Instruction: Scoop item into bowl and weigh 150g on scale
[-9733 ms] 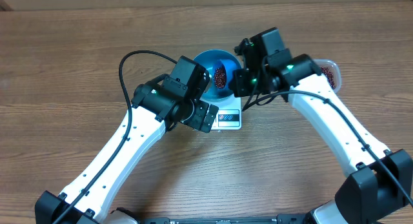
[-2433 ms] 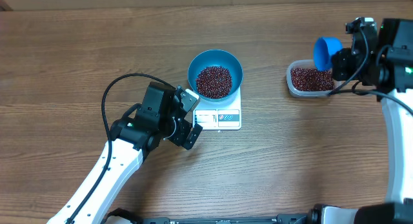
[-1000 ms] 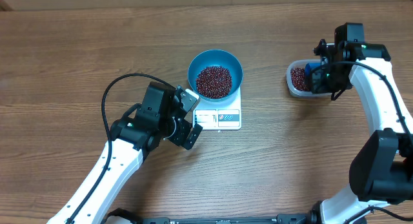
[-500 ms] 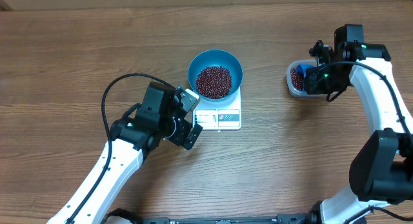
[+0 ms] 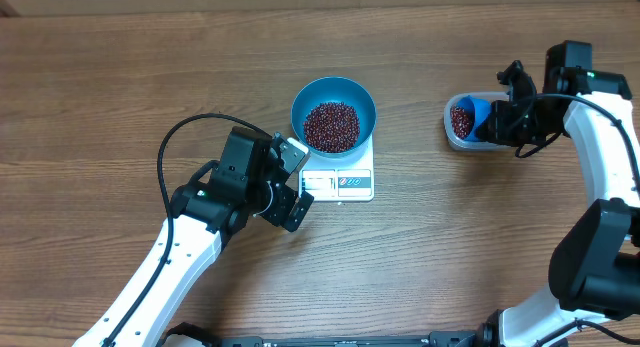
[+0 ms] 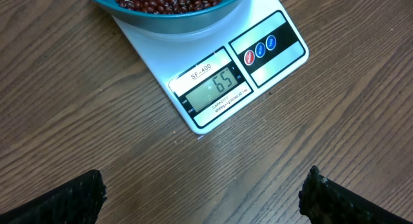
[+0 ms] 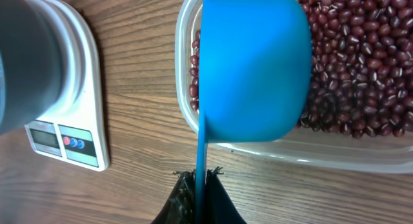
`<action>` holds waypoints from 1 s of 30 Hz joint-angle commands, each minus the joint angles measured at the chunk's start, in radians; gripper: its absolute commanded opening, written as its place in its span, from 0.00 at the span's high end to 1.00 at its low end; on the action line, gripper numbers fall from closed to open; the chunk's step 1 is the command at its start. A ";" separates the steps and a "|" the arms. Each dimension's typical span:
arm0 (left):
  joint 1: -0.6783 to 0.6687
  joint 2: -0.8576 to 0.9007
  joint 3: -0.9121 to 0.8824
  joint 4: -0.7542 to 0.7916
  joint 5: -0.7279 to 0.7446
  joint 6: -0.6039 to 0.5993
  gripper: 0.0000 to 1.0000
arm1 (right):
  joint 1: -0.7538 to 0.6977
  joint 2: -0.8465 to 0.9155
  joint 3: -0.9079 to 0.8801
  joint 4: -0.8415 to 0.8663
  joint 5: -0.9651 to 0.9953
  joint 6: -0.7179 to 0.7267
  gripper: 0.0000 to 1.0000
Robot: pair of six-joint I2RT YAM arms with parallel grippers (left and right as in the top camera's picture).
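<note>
**Right pincer** point(image 7: 201, 188): pressed together on the thin handle of the scoop point(image 7: 251, 62). The cup lies on its side over the near end of the tub point(image 7: 284, 154), outer wall toward the wrist camera. Whether it carries a load cannot be told.

**Tub**: clear, on the bench point(image 5: 120, 87) at the far right, well apart from the scale. Beans point(image 7: 361, 69) cover its floor.

**Left pincer** point(image 6: 200, 204): spread wide and empty, hanging over bare bench just in front of the scale point(image 6: 213, 88).

**Scale**: white, carrying the bowl. The display point(image 6: 216, 87) reads 65, so the weighing looks less than half done.

**Bowl** point(image 5: 300, 105): blue, seated on the rear of the scale, with a mound of beans in its middle. The rest of the stock is in the tub.

**Hazards, judged from this state:**
- The handle is slim and pinched at its end, so a loaded cup may twist in the grip and shed beans on the long carry to the bowl.
- The cup pressing against the tub wall could slide or tip the light tub.
- Heaped scoops risk overshooting the target, and surplus beans are awkward to take back out.
- A knock on the bowl rim would shift the bowl and disturb the reading.
- Beans landing on the scale beside the bowl would still add weight.
- The left pincer is close, and any touch on the scale would falsify the figure.
</note>
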 commanded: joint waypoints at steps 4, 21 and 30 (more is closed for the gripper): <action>0.003 -0.001 0.024 0.003 -0.009 -0.014 0.00 | -0.072 0.007 0.014 -0.023 -0.134 -0.007 0.96; 0.003 -0.001 0.024 0.003 -0.009 -0.014 0.00 | -0.243 0.007 0.014 -0.025 -0.359 -0.001 0.96; 0.003 -0.001 0.024 0.003 -0.009 -0.014 0.00 | -0.282 0.007 0.014 -0.043 -0.570 -0.009 0.96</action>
